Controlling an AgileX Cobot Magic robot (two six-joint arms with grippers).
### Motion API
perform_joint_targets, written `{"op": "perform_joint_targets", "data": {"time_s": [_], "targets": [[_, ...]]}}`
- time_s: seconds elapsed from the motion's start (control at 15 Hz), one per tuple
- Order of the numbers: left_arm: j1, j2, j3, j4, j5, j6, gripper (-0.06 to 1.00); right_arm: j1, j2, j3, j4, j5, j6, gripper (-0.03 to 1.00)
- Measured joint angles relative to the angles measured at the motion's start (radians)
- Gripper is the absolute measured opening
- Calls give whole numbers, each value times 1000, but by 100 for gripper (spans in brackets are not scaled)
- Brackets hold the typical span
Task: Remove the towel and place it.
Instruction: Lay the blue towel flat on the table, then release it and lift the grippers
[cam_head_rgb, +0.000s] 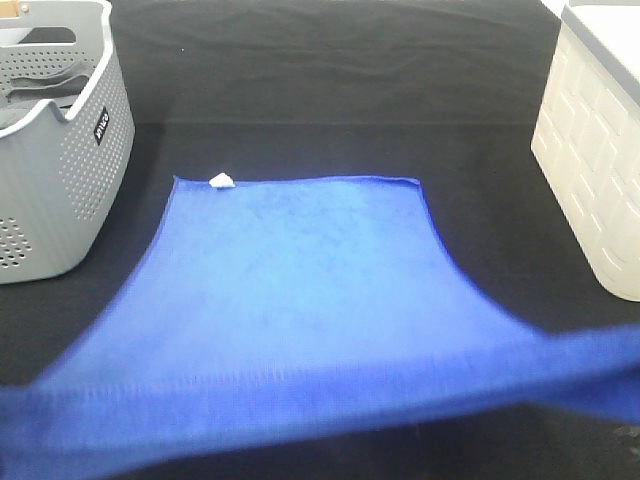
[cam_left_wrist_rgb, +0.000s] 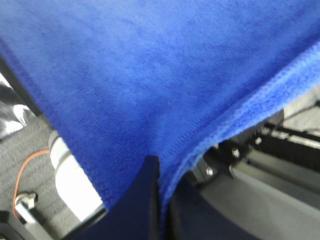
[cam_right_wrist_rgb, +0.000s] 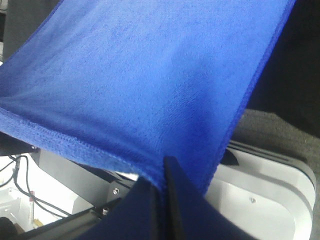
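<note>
The towel (cam_head_rgb: 300, 290) is held stretched over the black table (cam_head_rgb: 330, 80), its far edge lying flat; one near corner is pinched in the fully closed left gripper (cam_left_wrist_rgb: 159, 175). The other is pinched likewise in the right gripper (cam_right_wrist_rgb: 162, 175).

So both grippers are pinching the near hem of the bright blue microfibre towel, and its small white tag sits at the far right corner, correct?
Not quite: the small white tag sits at the far left corner of the bright blue microfibre towel, as the exterior high view shows. The left gripper and right gripper do pinch its near hem.
</note>
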Motion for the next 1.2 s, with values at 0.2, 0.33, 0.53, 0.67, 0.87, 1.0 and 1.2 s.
{"op": "perform_joint_targets", "data": {"time_s": [0.2, 0.33, 0.53, 0.67, 0.87, 1.0, 1.2], "targets": [[-38, -1, 70, -14, -12, -27, 0, 0, -3, 67, -37, 1, 3, 3], [-44, -1, 118, -44, -34, -28, 0, 0, -3, 67, -62, 1, 3, 3], [-44, -1, 211, -99, -75, -28, 0, 1, -3, 98, -78, 2, 3, 3], [-44, -1, 228, -102, -84, -28, 0, 1, -3, 185, -75, 0, -4, 3], [-44, 29, 232, -103, -84, -28, 0, 1, -2, 222, -72, -1, -7, 3], [-44, 111, 234, -103, -93, -11, 0, 1, 21, 224, -78, -1, -25, 3], [-44, 253, 234, -99, -148, 39, 0, 1, 143, 224, -100, -3, -72, 3]]}}
